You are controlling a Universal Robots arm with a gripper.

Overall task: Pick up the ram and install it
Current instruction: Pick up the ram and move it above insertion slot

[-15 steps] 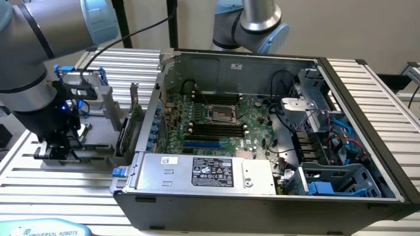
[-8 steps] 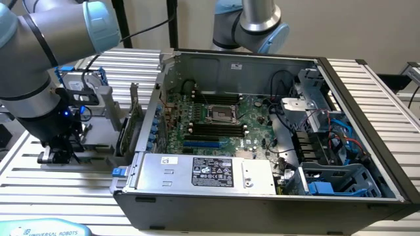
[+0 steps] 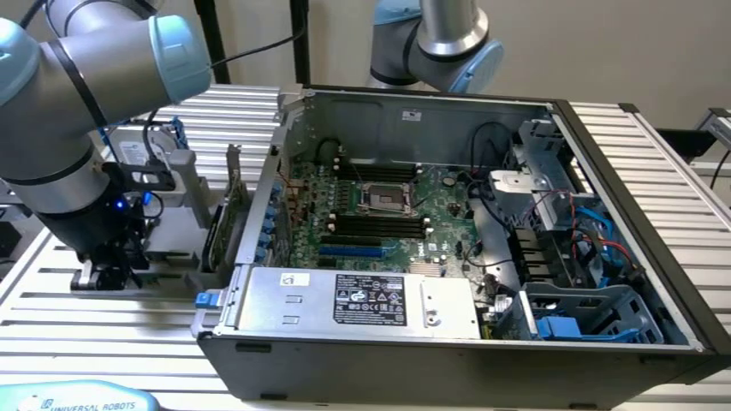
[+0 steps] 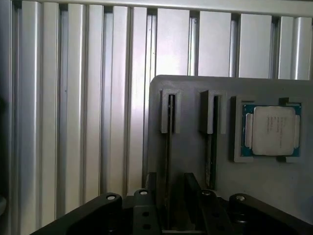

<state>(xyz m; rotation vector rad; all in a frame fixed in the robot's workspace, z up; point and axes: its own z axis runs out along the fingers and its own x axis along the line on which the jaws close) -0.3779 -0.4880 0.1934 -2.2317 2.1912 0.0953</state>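
Claw (image 4: 170,182) hung low over the gray holder (image 4: 264,188), part open, the ram (image 4: 169,132) on edge between its tips

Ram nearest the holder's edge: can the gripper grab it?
Probably yes: the open gripper straddles that ram in the holder, with a finger on each side and the ram between them.
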